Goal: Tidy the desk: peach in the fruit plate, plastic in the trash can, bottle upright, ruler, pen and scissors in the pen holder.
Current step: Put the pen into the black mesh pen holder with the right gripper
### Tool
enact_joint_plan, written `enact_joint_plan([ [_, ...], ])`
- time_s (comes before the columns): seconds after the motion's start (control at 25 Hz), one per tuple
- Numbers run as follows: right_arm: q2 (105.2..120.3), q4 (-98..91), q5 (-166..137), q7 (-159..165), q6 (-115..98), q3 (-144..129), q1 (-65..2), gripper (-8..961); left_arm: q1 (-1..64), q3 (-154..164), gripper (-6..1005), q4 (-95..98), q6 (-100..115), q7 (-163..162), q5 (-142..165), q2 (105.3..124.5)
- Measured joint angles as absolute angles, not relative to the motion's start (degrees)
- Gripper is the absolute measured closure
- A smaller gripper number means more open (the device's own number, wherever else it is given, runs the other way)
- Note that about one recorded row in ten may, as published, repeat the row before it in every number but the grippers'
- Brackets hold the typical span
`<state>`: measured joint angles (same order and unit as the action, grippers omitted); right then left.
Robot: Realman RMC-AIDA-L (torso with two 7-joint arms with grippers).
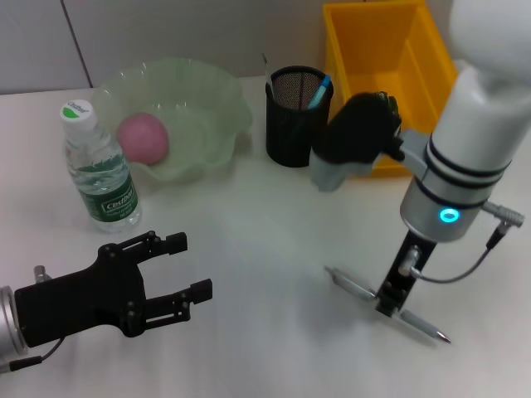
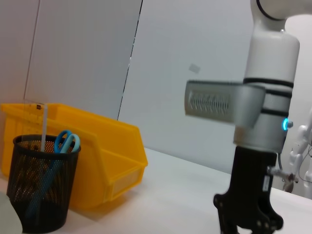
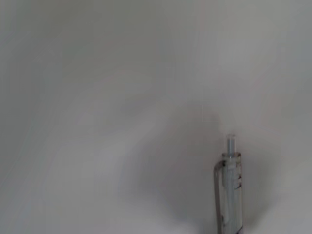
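1. The right gripper [image 1: 390,303] points straight down at the near right of the white worktop [image 1: 265,249], its fingers clenched on the middle of the pen [image 1: 387,303]
2. The pen is held just above the worktop, running from near-right to a little farther left; in the right wrist view its clear barrel and push-button end [image 3: 229,185] show against the bare surface
3. The left gripper [image 1: 182,268] hovers low at the near left, its fingers [image 1: 170,244] released and spread, holding nothing
4. The bottle [image 1: 98,167] stands upright at the left, just beside the fruit plate [image 1: 216,95]
5. The peach [image 1: 143,138] lies inside the green fruit plate at the far left
6. The black mesh pen holder [image 1: 296,116] stands at the far centre between the fruit plate and the yellow bin [image 1: 390,58]; blue-handled scissors [image 1: 319,91] and a clear ruler [image 2: 44,124] stand in it
7. In the left wrist view the pen holder touches or stands just beside the yellow bin
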<state>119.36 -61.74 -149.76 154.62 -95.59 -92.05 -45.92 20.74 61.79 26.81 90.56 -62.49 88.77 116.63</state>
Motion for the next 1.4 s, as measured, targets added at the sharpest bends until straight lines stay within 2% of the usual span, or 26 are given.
enact_joint_plan([
  [0.32,119.3,-68.52,-145.52,145.3,-95.06,-77.85,-44.75,825,20.74,61.56,189,27.28,90.62,-62.49,88.76,116.64],
  [0.6,119.23,-71.93,-130.01,128.08,-87.02,-68.02,-39.97,825,21.11,60.91,188,27.34,90.59,-62.07,88.72,116.79],
  [1.0,119.27,-64.32,-107.39,108.06,-71.76,-62.85,-34.84,826,21.5,60.14,188,27.33,90.86,-61.95,88.68,116.81],
  [1.4,119.28,-53.35,-87.26,88.82,-59.5,-62.55,-33.34,824,21.89,59.74,188,27.33,90.88,-62.56,88.68,116.8],
])
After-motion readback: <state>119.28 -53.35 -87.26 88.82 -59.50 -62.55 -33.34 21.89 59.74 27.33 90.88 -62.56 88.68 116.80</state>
